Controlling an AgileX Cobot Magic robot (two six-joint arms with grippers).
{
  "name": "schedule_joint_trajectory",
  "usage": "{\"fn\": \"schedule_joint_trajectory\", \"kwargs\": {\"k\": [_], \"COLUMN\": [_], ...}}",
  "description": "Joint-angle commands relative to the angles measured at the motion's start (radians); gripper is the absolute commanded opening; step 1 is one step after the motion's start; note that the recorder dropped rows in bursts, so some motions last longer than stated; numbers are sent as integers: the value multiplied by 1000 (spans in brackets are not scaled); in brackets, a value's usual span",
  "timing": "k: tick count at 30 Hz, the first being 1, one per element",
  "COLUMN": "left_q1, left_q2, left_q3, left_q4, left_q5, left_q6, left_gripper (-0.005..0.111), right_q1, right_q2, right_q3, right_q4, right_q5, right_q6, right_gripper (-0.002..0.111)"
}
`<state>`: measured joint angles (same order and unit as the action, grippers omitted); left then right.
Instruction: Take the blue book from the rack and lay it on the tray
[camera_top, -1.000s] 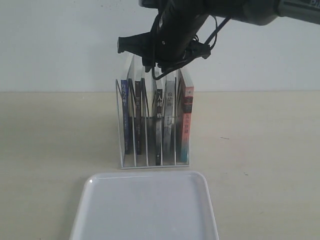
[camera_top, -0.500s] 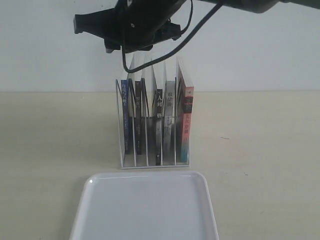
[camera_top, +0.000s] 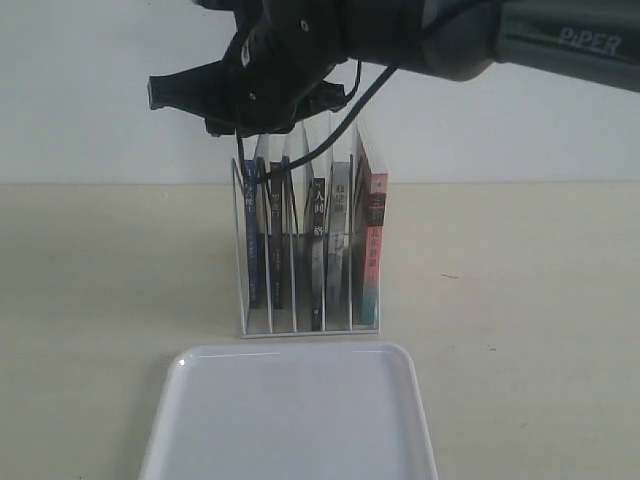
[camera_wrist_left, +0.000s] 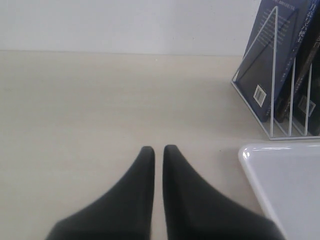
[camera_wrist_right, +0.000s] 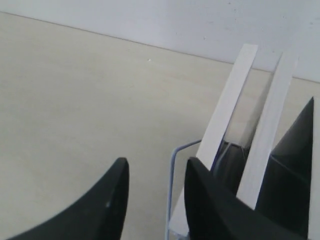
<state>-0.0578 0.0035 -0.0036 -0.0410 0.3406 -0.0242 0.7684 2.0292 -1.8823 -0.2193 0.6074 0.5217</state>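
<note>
Exterior view: the rack (camera_top: 243, 250) stood upright at centre frame on the bench (camera_top: 100, 280). The blue book (camera_top: 250, 240) sat upright in the rack's leftmost slot, spine toward the camera. Dark-spined books (camera_top: 317, 250) filled the slots to its right, and a pink-and-teal book (camera_top: 373, 240) sat at the right end. The tray (camera_top: 290, 420) lay flat at lower centre, just in front of the rack and apart from it, with nothing on it.

Right hand (camera_wrist_right: 156, 170): seen at upper centre of the exterior view, above the left end of the rack. Fingers spread, gripping nothing. In the right wrist view the rack's end wire showed in the gap between them, and the blue book's pale top edge ran just beside one finger. Contact could not be told.

Left hand (camera_wrist_left: 158, 150): fingers pressed nearly together, nothing between them, low over bare bench beside the tray's corner, well apart from the rack.
</note>
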Motion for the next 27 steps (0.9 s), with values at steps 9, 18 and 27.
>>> {"fn": "schedule_joint_trajectory", "kwargs": {"k": [9, 18, 27], "left_q1": [4, 4, 4], "left_q2": [-4, -4, -4], "left_q3": [4, 4, 4], "left_q4": [1, 1, 1], "left_q5": [-4, -4, -4], "left_q6": [-9, -9, -9], "left_gripper": [6, 6, 6], "right_q1": [-3, -3, -3], "right_q2": [14, 43, 68], "right_q3": [-4, -4, -4], "right_q4": [-72, -78, -80], "right_q5": [17, 20, 1], "right_q6": [56, 72, 84], "right_gripper": [36, 36, 36]}}
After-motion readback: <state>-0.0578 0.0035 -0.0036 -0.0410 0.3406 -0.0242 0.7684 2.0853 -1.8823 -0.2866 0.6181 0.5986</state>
